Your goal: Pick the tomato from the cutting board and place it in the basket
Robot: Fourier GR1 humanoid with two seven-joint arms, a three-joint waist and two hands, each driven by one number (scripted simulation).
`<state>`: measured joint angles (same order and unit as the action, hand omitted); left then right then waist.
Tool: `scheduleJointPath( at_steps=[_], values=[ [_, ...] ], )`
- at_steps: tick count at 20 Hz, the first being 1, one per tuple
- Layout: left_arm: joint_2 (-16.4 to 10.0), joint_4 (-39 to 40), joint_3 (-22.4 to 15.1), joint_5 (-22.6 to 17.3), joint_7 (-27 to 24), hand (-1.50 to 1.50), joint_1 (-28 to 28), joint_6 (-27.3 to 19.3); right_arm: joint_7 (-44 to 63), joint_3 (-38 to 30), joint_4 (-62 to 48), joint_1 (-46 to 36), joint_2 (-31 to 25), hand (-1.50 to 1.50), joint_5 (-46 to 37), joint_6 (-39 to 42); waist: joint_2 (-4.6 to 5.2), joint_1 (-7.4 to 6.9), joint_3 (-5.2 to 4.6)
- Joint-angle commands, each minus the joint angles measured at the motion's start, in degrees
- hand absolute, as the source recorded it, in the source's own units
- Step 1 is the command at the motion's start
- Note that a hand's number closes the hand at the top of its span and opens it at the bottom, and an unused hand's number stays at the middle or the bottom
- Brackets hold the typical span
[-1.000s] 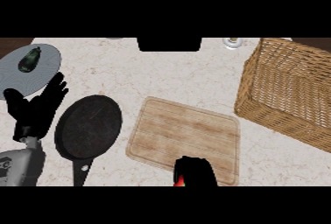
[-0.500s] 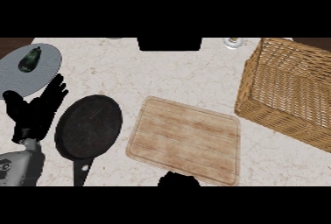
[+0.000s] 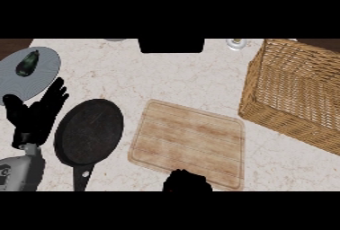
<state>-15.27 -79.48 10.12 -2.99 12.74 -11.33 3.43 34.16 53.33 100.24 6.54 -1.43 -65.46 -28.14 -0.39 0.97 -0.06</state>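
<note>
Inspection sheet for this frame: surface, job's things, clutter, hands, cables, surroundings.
Surface: pale marble counter.
Job's things: cutting board centre, top bare; wicker basket at right; tomato not visible.
Clutter: black pan left of board; grey plate far left bearing a dark green vegetable.
Hands: left robot hand open, resting by the plate, fingers up; right robot hand at lower edge, by board's near edge, grip hidden.
Cables: nothing seen.
Surroundings: black object and small clear item at far edge.

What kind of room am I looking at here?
Most likely a kitchen. A pale, stone-patterned counter holds a wooden cutting board, a black frying pan and a woven basket.
</note>
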Motion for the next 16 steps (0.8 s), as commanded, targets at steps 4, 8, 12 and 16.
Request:
scheduleJointPath(
  at_steps=[4,8,12,16],
  values=[
    [-1.6,-0.7,1.4,-1.7,0.8,0.0,0.2,1.7,10.6,-0.8,18.5,-2.2,1.3,1.5,-5.2,6.1,-0.15,0.13,-0.08],
    [-2.6,-1.7,1.9,-1.9,1.3,0.0,0.4,2.2,13.0,-3.9,17.5,-4.9,1.3,1.5,-8.6,7.1,-0.11,-0.3,-0.02],
    [-0.1,-1.1,0.4,0.0,-0.7,0.0,1.5,0.1,16.4,-4.3,18.0,-7.5,1.2,1.5,-10.4,5.3,0.05,-0.28,-0.06],
    [0.0,-0.3,0.2,-0.7,0.0,0.0,-0.7,0.7,18.0,-7.1,17.0,-11.5,1.2,1.5,-12.7,4.3,0.6,-0.16,-0.06]
  ],
)
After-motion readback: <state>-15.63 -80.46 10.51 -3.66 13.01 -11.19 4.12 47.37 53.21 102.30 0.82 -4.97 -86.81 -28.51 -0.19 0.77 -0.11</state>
